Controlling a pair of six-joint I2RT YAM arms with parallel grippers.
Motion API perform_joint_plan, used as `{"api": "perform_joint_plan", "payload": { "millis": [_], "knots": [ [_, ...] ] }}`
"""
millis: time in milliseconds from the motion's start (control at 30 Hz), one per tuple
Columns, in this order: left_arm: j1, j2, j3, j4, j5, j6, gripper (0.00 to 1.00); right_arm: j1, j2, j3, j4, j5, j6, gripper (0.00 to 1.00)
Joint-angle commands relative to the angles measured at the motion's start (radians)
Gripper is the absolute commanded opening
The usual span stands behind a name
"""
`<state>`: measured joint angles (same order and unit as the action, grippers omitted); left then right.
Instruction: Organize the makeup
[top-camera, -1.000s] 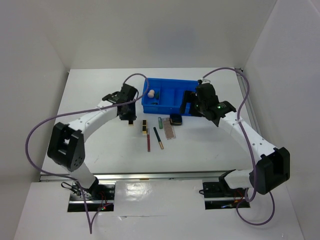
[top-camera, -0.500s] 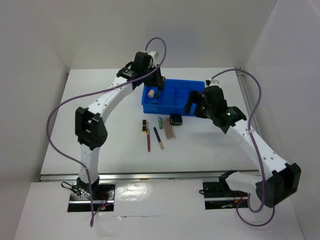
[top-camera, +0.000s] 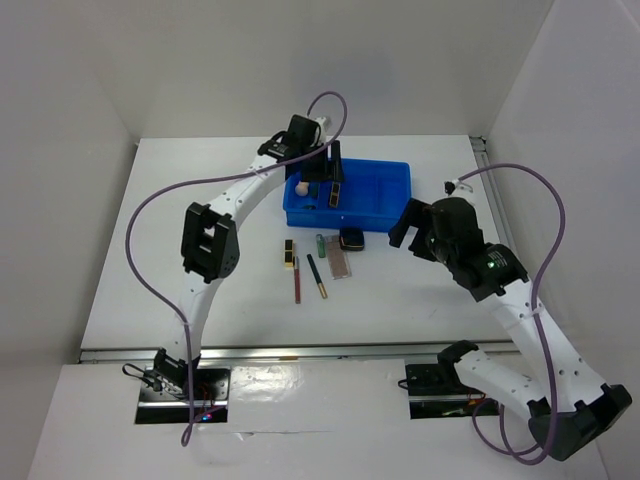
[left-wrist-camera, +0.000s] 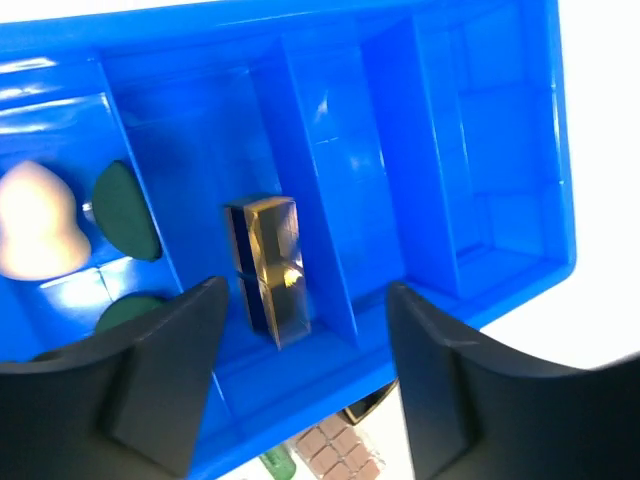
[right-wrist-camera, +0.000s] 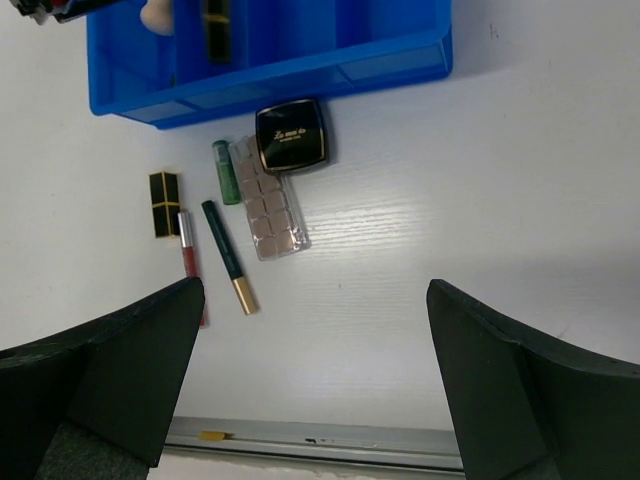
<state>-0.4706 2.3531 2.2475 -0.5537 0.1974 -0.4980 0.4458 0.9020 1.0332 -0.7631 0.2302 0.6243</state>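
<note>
My left gripper (left-wrist-camera: 300, 390) is open and empty over the blue bin (left-wrist-camera: 520, 200). A black-gold palette (left-wrist-camera: 268, 270) stands on edge in the bin's second compartment, just beyond the fingers and apart from them. The peach egg sponge (left-wrist-camera: 35, 225) and dark green sponge (left-wrist-camera: 125, 210) lie in the leftmost compartment. My right gripper (right-wrist-camera: 315, 380) is open and empty above bare table. On the table lie the black square compact (right-wrist-camera: 291, 134), pinkish palette (right-wrist-camera: 268, 212), green tube (right-wrist-camera: 225, 171), second black-gold palette (right-wrist-camera: 164, 203), a red pencil (right-wrist-camera: 190, 265) and a dark green pencil (right-wrist-camera: 229, 268).
The bin (top-camera: 385, 190) stands at the back middle of the white table, its right compartments holding nothing visible. White walls close in the left, back and right. A metal rail (right-wrist-camera: 320, 440) runs along the near edge. The left arm (top-camera: 240, 195) arches over the table's left half.
My left arm swung from the table left of the bin to over it, and the black-gold palette it carried now rests in the bin. My right arm drew back from the bin toward the near right.
</note>
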Motion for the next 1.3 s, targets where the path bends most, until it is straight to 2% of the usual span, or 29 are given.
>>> {"api": "perform_joint_plan", "payload": {
  "millis": [0, 33, 100, 167, 200, 300, 333, 400, 433, 500, 533, 600, 900, 1100, 1267],
  "knots": [
    [-0.005, -0.086, 0.018, 0.031, 0.051, 0.015, 0.8, 0.007, 0.002, -0.007, -0.021, 0.027, 0.011, 1.0],
    [-0.005, -0.107, 0.009, 0.018, 0.051, 0.015, 0.8, 0.007, 0.03, -0.007, -0.009, 0.018, 0.011, 1.0],
    [-0.005, -0.191, -0.028, 0.009, 0.025, 0.033, 0.74, 0.007, 0.05, -0.007, 0.004, 0.009, 0.0, 1.0],
    [-0.005, -0.271, -0.144, 0.009, -0.01, 0.033, 0.66, 0.007, 0.07, 0.004, 0.042, -0.003, -0.021, 1.0],
    [-0.014, -0.358, -0.194, 0.009, -0.025, 0.044, 0.57, 0.007, 0.086, 0.004, 0.054, -0.015, -0.021, 1.0],
    [-0.036, -0.493, -0.424, 0.009, -0.151, 0.044, 0.41, 0.007, 0.121, 0.004, 0.097, -0.041, -0.048, 1.0],
    [-0.045, -0.579, -0.55, 0.009, -0.235, 0.044, 0.34, 0.007, 0.133, 0.013, 0.097, -0.042, -0.06, 1.0],
    [-0.057, -0.656, -0.673, 0.021, -0.3, 0.01, 0.34, 0.007, 0.152, 0.013, 0.126, -0.055, -0.07, 1.0],
    [-0.057, -0.714, -0.78, 0.021, -0.309, -0.041, 0.4, 0.007, 0.167, 0.013, 0.127, -0.066, -0.071, 1.0],
    [-0.057, -0.752, -0.879, 0.081, -0.29, -0.074, 0.59, 0.007, 0.181, 0.013, 0.157, -0.078, -0.071, 1.0],
    [-0.057, -0.752, -0.938, 0.093, -0.265, -0.106, 0.65, 0.007, 0.193, 0.013, 0.157, -0.089, -0.071, 1.0],
    [-0.066, -0.74, -0.968, 0.094, -0.265, -0.12, 0.71, 0.007, 0.204, 0.022, 0.169, -0.103, -0.071, 1.0],
    [-0.066, -0.624, -1.025, 0.172, -0.334, -0.145, 0.66, 0.007, 0.184, 0.042, 0.145, -0.089, -0.08, 1.0],
    [-0.066, -0.522, -0.977, 0.172, -0.343, -0.145, 0.65, 0.007, 0.175, 0.042, 0.136, -0.08, -0.08, 1.0],
    [-0.066, -0.468, -0.959, 0.172, -0.423, -0.171, 0.62, 0.007, 0.175, 0.042, 0.136, -0.08, -0.08, 1.0]
  ]
}}
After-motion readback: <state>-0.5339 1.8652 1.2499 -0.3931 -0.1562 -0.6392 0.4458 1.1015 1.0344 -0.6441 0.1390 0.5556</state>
